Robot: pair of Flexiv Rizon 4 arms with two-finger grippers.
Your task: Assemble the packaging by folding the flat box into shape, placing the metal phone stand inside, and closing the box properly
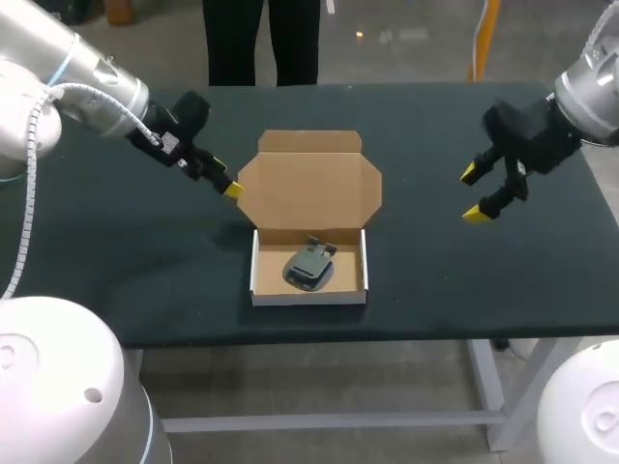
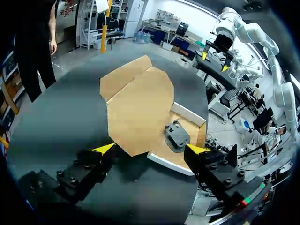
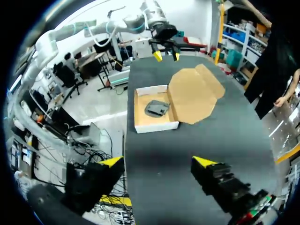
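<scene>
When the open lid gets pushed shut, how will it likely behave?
The lid is thin flat cardboard, so it probably pivots at its crease and may spring back. The box base looks light and could slide when pushed.

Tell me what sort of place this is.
Probably a robot lab test bench: a dark-topped table carries an open cardboard box with a metal phone stand inside. The yellow-tipped left pincer and right pincer, both open, flank it.
</scene>
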